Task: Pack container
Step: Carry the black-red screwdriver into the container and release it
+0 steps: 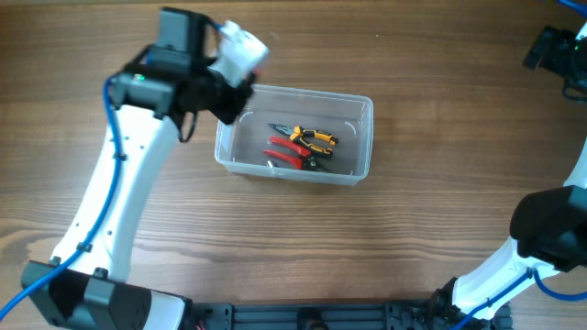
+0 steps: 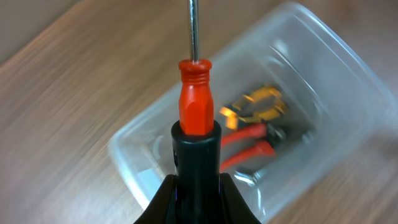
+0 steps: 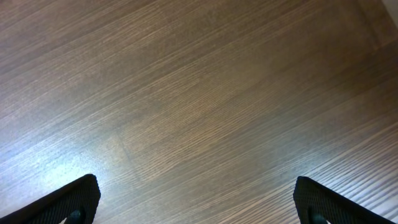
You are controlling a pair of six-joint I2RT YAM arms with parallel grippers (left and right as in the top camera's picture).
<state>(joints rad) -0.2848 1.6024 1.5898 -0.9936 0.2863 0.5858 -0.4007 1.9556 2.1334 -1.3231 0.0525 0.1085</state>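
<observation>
The clear plastic container (image 1: 359, 103) stands mid-table and holds yellow-handled pliers (image 1: 317, 138) and red-handled pliers (image 1: 288, 152). My left gripper (image 1: 227, 99) hovers over the container's far left corner. It is shut on a screwdriver (image 2: 196, 106) with a red and black handle and a metal shaft pointing away over the container (image 2: 339, 78). The left wrist view shows the yellow pliers (image 2: 258, 102) and red pliers (image 2: 249, 142) inside, below the screwdriver. My right gripper (image 3: 196, 186) is open and empty over bare wood, at the far right edge in the overhead view (image 1: 558, 50).
The wooden table (image 1: 413, 238) surrounds the container. The left arm (image 1: 110, 211) reaches from the near left; the right arm's base (image 1: 550, 229) stands at the near right.
</observation>
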